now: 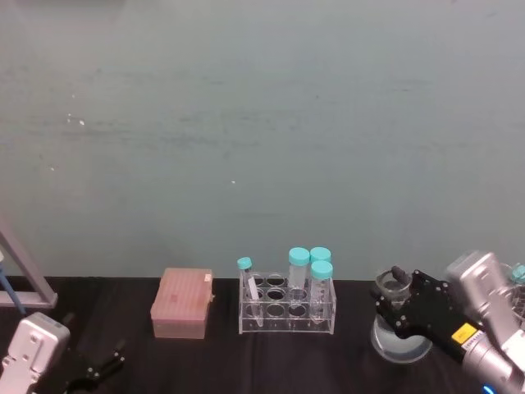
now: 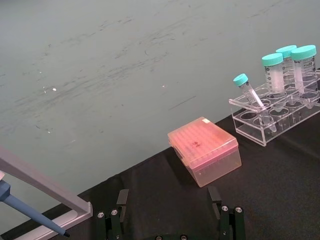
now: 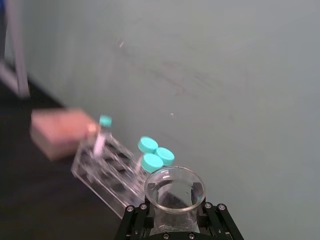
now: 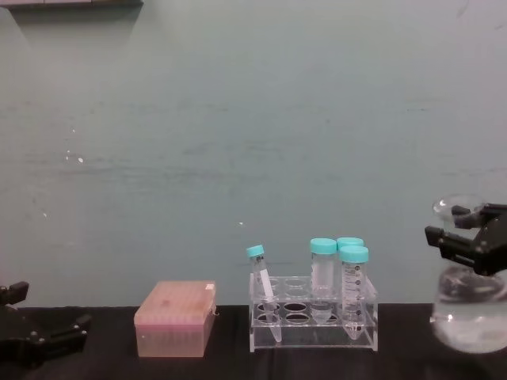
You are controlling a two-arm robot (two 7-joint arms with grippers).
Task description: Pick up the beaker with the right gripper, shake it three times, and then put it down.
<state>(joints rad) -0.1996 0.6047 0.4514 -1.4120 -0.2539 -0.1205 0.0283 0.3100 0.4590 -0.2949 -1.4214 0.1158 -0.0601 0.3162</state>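
The beaker (image 1: 399, 341) is a clear conical flask with clear liquid in its wide base, at the table's right side. My right gripper (image 1: 392, 294) is shut on its narrow neck just under the flared rim. In the chest view the gripper (image 4: 463, 229) clamps the neck while the flask body (image 4: 469, 317) hangs below it; I cannot tell whether the base touches the table. The right wrist view looks down into the beaker's mouth (image 3: 174, 192) between the fingers (image 3: 132, 216). My left gripper (image 1: 102, 365) rests low at the front left, open and holding nothing.
A clear tube rack (image 1: 287, 308) with several teal-capped tubes stands just left of the beaker. A pink tip box (image 1: 182, 304) sits farther left. A metal stand (image 1: 25, 271) with a blue pipette (image 2: 30, 210) is at the far left. A teal wall lies close behind.
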